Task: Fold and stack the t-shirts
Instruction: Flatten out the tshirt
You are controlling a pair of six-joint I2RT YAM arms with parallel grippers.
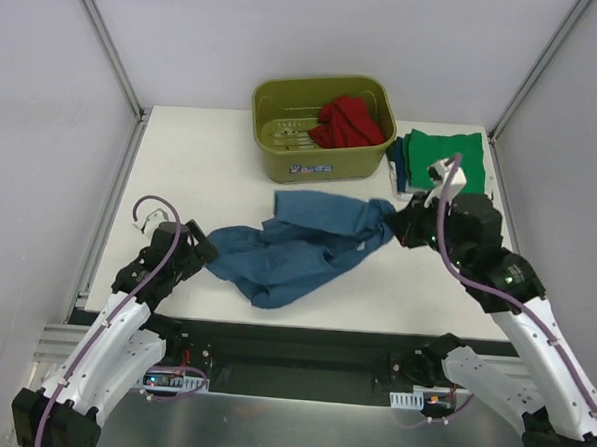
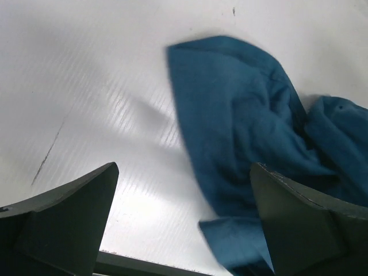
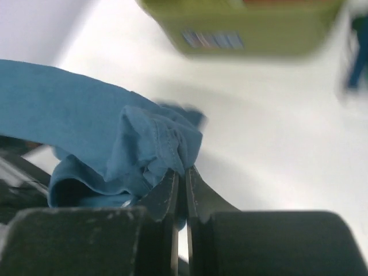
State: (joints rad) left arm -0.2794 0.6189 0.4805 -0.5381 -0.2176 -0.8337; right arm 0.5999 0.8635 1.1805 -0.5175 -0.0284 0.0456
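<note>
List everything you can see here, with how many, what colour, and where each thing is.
teal-blue cloth t-shirt: one, teal-blue, crumpled across the middle of the table
red cloth t-shirt: one, red, bunched inside the tub
bright green cloth t-shirt: one, green, folded at the far right corner
dark blue folded cloth: one edge showing, blue, under the green t-shirt's left side
olive-green plastic tub: one, olive, far centre
white table: one, white, under everything
left hand: one, dark, open at the teal-blue t-shirt's left end
right hand: one, dark, shut on the teal-blue t-shirt's right end
</note>
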